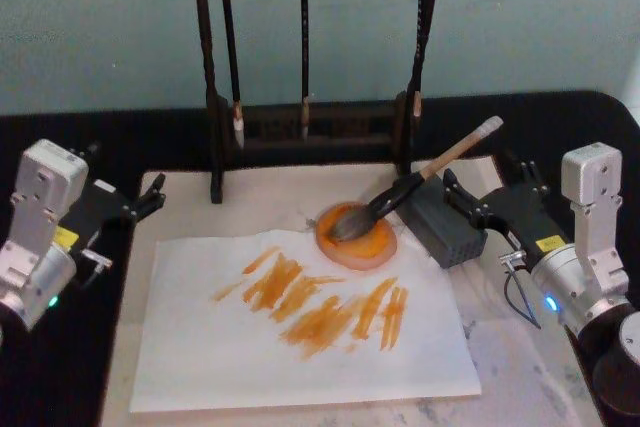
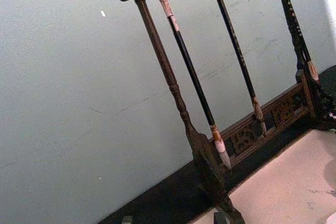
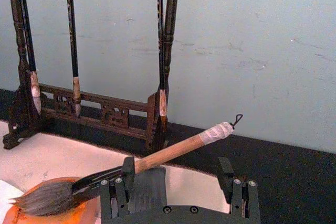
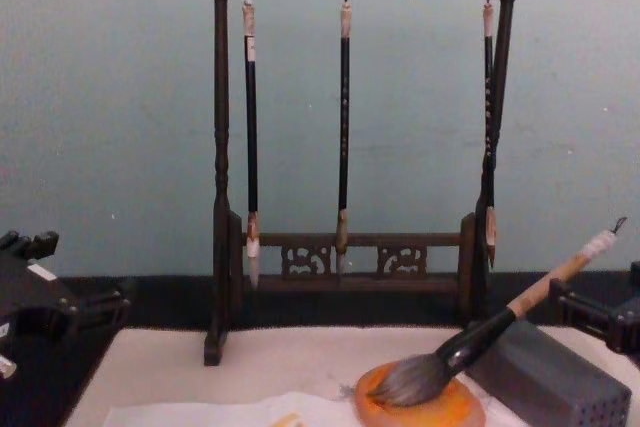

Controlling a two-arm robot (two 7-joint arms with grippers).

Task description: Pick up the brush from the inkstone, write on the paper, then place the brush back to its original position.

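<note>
Head view: the brush (image 1: 405, 190) lies with its bushy bristles in the inkstone (image 1: 357, 237) and its shaft propped on the grey perforated block (image 1: 441, 218), the white-wrapped end slanting up toward the mat's far right corner. It looks light and stiff along the wooden handle, but the wet head is soft and will likely drip, so the bare tan stretch above the block seems the sound place to grip, clear of the slick black ferrule. The inkstone touches the far edge of the paper (image 1: 300, 332), which already carries orange strokes. The right gripper (image 1: 485, 205) sits just beyond the block by the mat's right edge, fingers spread wide and holding nothing. The left gripper (image 1: 140, 202) waits at the mat's left edge, also open and empty. Behind stands the brush rack (image 1: 300, 132).
</note>
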